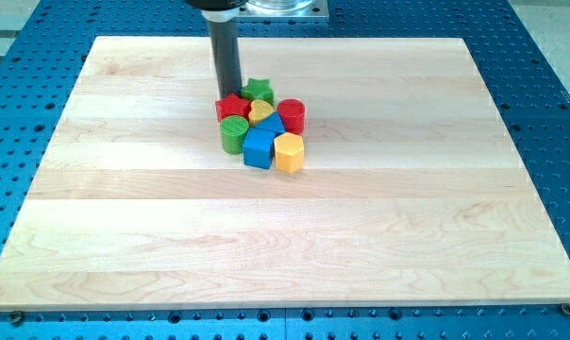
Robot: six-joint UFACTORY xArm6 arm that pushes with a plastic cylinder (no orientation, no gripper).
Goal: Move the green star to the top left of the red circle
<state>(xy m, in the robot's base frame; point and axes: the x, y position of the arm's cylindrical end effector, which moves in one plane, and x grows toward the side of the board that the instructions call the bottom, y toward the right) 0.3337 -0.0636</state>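
My tip point(230, 94) stands at the cluster's upper-left edge, touching or just beside the green star point(259, 90) and just behind the red block point(232, 107). The arm carries no hand, only the rod; nothing is held. The red circle point(293, 115) sits to the star's lower right. All blocks rest bunched on the wooden surface point(125, 208).

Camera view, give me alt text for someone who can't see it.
My tip rests at the top-left edge of a tight cluster of blocks, beside the green star and a red block. The red circle, yellow heart, green cylinder, blue block and yellow hexagon crowd together on the wooden board.
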